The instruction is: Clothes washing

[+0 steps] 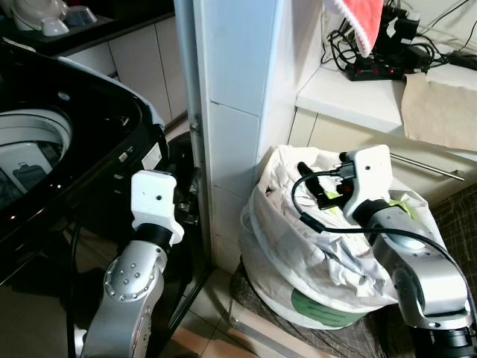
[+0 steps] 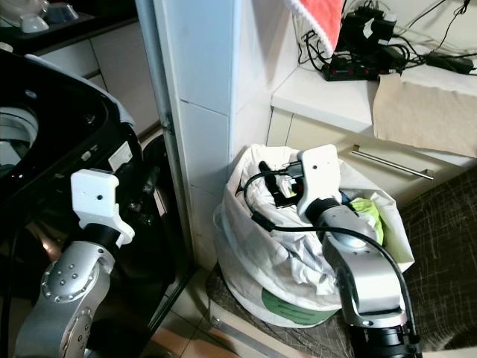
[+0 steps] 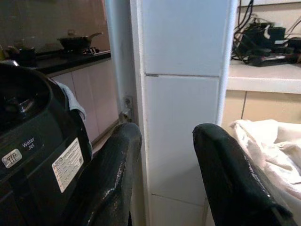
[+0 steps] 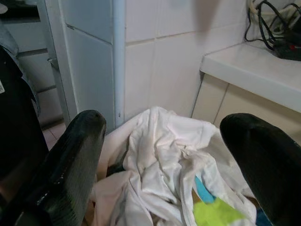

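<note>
1. Soft, light, crumpled white laundry [image 4: 160, 155]; likely best pinched at a raised fold near the top.
2. Heaped in a white laundry bag [image 1: 313, 276] at lower right, beside the tiled pillar [image 1: 231, 112]; green and blue items tucked in.
3. Right gripper [image 4: 164, 155] poised above, jaws wide.
4. Left gripper [image 3: 164, 174] by the black washing machine [image 1: 67, 149], jaws narrowly apart, empty.

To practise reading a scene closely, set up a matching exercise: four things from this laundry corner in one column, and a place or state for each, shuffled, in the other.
1. white sheet
2. power strip
3. right gripper
4. washing machine

a. lid up
b. open above the laundry
c. in the basket
d. on the countertop

Pairs: 1-c, 2-d, 3-b, 4-a
</note>
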`<state>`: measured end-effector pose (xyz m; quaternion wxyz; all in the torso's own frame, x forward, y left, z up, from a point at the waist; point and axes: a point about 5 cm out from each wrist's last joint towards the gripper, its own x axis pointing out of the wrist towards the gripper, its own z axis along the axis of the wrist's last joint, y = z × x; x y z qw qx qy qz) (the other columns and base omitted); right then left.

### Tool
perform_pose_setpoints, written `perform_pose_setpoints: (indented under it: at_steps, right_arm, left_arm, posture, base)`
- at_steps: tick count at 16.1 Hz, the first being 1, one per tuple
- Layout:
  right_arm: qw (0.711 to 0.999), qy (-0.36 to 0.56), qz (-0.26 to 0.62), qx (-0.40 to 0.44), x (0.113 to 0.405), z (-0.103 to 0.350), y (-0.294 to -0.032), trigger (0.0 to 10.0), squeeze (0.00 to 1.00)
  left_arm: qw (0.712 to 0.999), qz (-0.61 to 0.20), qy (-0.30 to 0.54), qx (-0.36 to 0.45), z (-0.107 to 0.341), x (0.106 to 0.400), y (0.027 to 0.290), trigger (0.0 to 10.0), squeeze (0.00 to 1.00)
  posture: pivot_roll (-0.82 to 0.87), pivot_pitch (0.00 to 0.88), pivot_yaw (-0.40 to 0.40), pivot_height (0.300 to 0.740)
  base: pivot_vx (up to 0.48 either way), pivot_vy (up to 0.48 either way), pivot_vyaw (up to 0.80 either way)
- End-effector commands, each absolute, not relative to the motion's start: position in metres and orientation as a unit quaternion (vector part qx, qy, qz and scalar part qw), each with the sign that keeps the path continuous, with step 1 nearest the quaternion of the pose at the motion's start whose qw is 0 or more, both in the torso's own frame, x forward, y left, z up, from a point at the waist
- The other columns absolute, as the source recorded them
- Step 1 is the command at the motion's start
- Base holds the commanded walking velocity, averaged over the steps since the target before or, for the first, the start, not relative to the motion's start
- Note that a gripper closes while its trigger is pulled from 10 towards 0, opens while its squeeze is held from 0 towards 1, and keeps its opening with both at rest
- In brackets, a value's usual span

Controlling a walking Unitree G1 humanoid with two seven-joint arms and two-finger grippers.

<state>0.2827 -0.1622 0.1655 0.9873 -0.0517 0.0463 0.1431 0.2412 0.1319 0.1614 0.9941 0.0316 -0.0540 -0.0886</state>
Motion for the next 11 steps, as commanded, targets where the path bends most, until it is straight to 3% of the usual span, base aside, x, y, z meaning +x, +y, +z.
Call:
perform_pose_setpoints:
  at_steps: [1, 2, 3, 4, 5, 6, 9, 11]
  right_arm:
    - [0.988, 0.063, 0.127, -0.055, 0.286, 0.164, -0.173, 10.0, 0.0]
    - [0.988, 0.067, 0.126, -0.057, 0.286, 0.164, -0.174, 10.0, 0.0]
    - [0.979, 0.129, 0.131, -0.087, 0.288, 0.152, -0.18, 10.0, 0.0]
    - [0.976, 0.148, 0.132, -0.085, 0.29, 0.148, -0.184, 10.0, 0.25]
    - [0.975, 0.159, 0.134, -0.075, 0.293, 0.147, -0.187, 10.0, 0.25]
    - [0.973, 0.17, 0.134, -0.081, 0.298, 0.145, -0.192, 10.0, 1.0]
    - [0.954, 0.242, 0.165, -0.064, 0.301, 0.132, -0.199, 10.0, 1.0]
    - [0.936, 0.294, 0.187, -0.045, 0.301, 0.118, -0.199, 10.0, 1.0]
  left_arm:
    - [0.993, -0.097, -0.054, 0.031, 0.162, 0.242, 0.129, 10.0, 0.0]
    - [0.993, -0.097, -0.054, 0.031, 0.162, 0.243, 0.129, 10.0, 0.0]
    - [0.991, -0.12, -0.044, 0.031, 0.159, 0.242, 0.126, 10.0, 0.0]
    - [0.987, -0.155, -0.031, 0.029, 0.154, 0.239, 0.119, 10.0, 0.0]
    - [0.983, -0.18, -0.024, 0.029, 0.152, 0.237, 0.114, 10.0, 0.0]
    - [0.978, -0.204, -0.022, 0.031, 0.151, 0.234, 0.11, 10.0, 0.0]
    - [0.963, -0.269, -0.013, 0.033, 0.149, 0.228, 0.102, 10.0, 0.0]
    - [0.934, -0.357, -0.009, 0.035, 0.149, 0.214, 0.099, 10.0, 0.0]
  posture:
    - [-0.01, 0.028, -0.014, 0.74]
    - [-0.01, 0.028, -0.014, 0.74]
    - [-0.02, 0.025, -0.012, 0.74]
    - [-0.02, 0.025, -0.012, 0.74]
    - [-0.02, 0.028, -0.007, 0.74]
    - [-0.02, 0.028, -0.001, 0.74]
    - [-0.02, 0.027, -0.005, 0.74]
    - [-0.01, 0.025, -0.012, 0.74]
  base:
    - [0.0, 0.0, 0.0]
    - [0.0, 0.0, 0.0]
    - [0.0, 0.0, 0.0]
    - [0.0, 0.0, 0.0]
    - [0.0, 0.0, 0.0]
    - [0.0, 0.0, 0.0]
    - [0.0, 0.0, 0.0]
    - [0.0, 0.0, 0.0]
